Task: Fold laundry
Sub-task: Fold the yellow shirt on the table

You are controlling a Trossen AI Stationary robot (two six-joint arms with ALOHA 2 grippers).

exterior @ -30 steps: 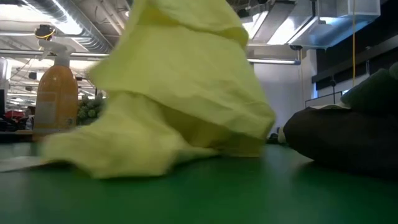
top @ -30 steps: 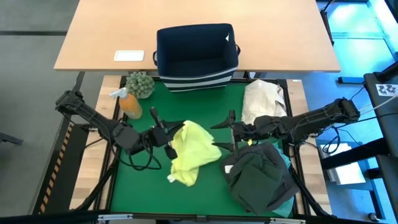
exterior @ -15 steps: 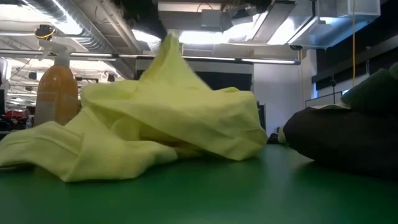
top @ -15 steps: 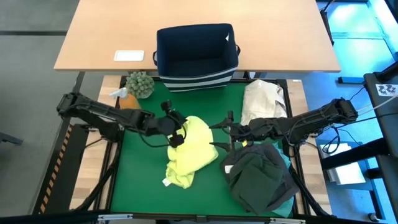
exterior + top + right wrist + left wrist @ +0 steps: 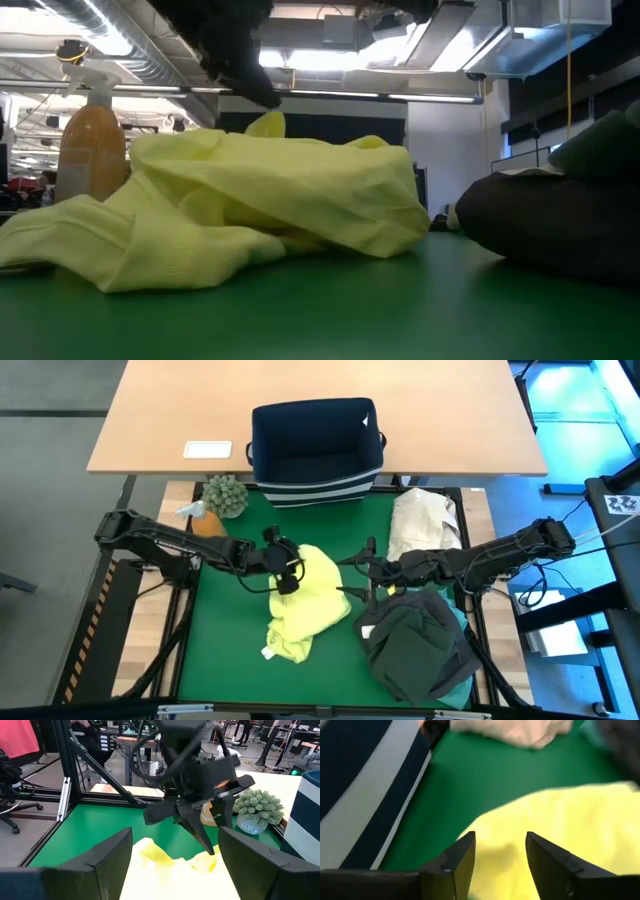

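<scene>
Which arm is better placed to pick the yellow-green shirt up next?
Left. The left gripper hangs open right over the yellow-green shirt; the right gripper, also open, is off beside its edge.

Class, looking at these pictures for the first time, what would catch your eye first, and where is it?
The yellow-green shirt lies crumpled mid-mat, with the left gripper open over its upper edge. The right gripper, also open, waits beside it, above a dark clothes pile at the mat's right. A navy bin stands behind.
</scene>
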